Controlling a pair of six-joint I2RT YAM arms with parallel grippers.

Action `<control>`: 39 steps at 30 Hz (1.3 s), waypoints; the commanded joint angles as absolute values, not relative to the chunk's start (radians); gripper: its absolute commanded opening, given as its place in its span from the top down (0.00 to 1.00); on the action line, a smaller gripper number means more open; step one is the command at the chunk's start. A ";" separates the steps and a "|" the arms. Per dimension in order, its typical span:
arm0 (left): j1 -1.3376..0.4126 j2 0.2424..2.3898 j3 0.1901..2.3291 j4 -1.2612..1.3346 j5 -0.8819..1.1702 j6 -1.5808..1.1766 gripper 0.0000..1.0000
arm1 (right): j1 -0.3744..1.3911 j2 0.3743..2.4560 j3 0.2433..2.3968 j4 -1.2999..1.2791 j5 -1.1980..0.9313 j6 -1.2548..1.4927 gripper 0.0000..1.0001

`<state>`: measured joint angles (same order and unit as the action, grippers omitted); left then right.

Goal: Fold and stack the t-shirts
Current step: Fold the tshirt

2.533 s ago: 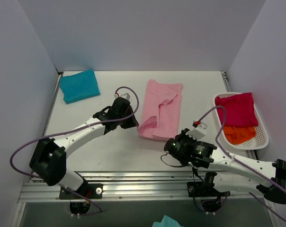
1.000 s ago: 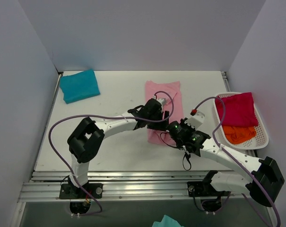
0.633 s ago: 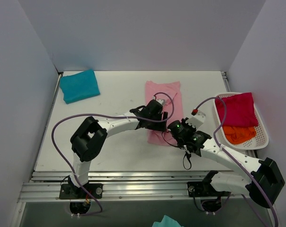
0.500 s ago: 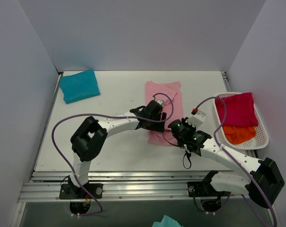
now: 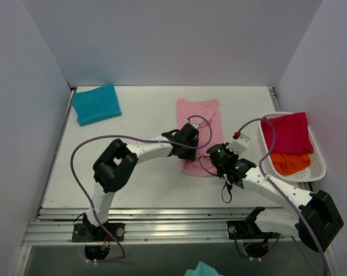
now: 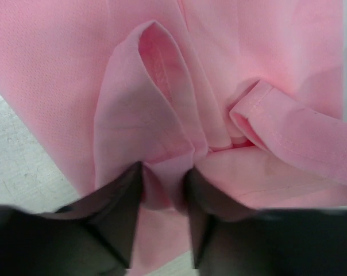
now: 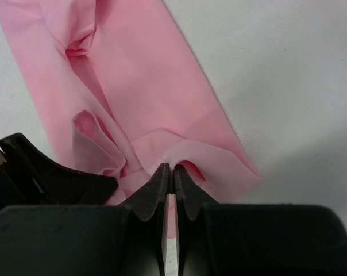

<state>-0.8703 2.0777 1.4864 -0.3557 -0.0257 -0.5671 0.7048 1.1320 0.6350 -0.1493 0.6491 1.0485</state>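
The light pink t-shirt [image 5: 199, 118] lies folded into a long strip at the table's middle. My left gripper [image 5: 192, 145] is closing on a pinched fold of the pink cloth [image 6: 162, 172] near its near end. My right gripper [image 5: 211, 156] is shut on the pink shirt's near edge [image 7: 179, 152], beside the left gripper. The teal-blue t-shirt [image 5: 95, 104] lies folded at the far left corner. The magenta-red t-shirt [image 5: 287, 133] and the orange t-shirt [image 5: 289, 163] lie in the white basket [image 5: 319, 167] at the right.
The white basket stands against the right wall. Grey walls close in the table on the left, back and right. An aluminium rail [image 5: 162, 233] runs along the near edge. A bit of teal cloth [image 5: 202, 269] shows below the rail.
Both grippers have come in from the sides to the pink shirt's near end and the left is closing on it. The shirt's wrinkled near part has been drawn narrower. In the last half second they shifted only slightly.
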 commanded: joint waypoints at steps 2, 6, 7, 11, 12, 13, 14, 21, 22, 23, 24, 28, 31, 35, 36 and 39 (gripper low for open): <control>-0.867 2.120 1.529 -0.367 -0.017 -0.558 0.67 | 0.687 1.152 0.621 -0.124 0.644 1.025 1.00; -0.867 2.114 1.536 -0.390 -0.031 -0.561 0.86 | 0.684 1.160 0.623 -0.117 0.635 1.022 1.00; -0.867 2.103 1.536 -0.394 -0.047 -0.566 0.89 | 0.684 1.157 0.623 -0.117 0.632 1.022 1.00; -0.870 2.046 1.510 -0.402 -0.072 -0.578 0.92 | 0.684 1.135 0.620 -0.127 0.629 1.020 1.00; -0.870 2.016 1.491 -0.403 -0.077 -0.581 0.92 | 0.684 1.129 0.620 -0.135 0.627 1.022 1.00; -0.871 1.997 1.482 -0.405 -0.081 -0.586 0.92 | 0.684 1.114 0.618 -0.138 0.626 1.022 1.00; -0.873 1.981 1.474 -0.408 -0.090 -0.589 0.92 | 0.684 1.106 0.617 -0.141 0.623 1.023 1.00; -0.900 1.836 1.416 -0.454 -0.147 -0.615 0.91 | 0.690 1.048 0.617 -0.169 0.603 1.020 1.00; -0.902 1.818 1.413 -0.459 -0.150 -0.623 0.91 | 0.692 1.046 0.617 -0.169 0.603 1.022 1.00; -0.903 1.810 1.404 -0.459 -0.153 -0.624 0.91 | 0.690 1.048 0.617 -0.167 0.600 1.020 1.00; -0.904 1.806 1.402 -0.460 -0.155 -0.627 0.91 | 0.692 1.048 0.618 -0.166 0.600 1.019 1.00; -0.904 1.796 1.404 -0.463 -0.167 -0.635 0.91 | 0.690 1.063 0.629 -0.144 0.595 1.003 1.00; -0.902 1.809 1.436 -0.469 -0.170 -0.634 0.91 | 0.692 1.087 0.661 -0.138 0.606 0.991 1.00; -0.888 1.825 1.488 -0.483 -0.175 -0.623 0.91 | 0.689 1.153 0.736 -0.138 0.638 0.965 1.00; -0.884 1.830 1.499 -0.486 -0.172 -0.620 0.91 | 0.687 1.169 0.774 -0.143 0.644 0.960 1.00; -0.853 1.845 1.532 -0.486 -0.154 -0.609 0.91 | 0.683 1.241 0.840 -0.137 0.667 0.948 1.00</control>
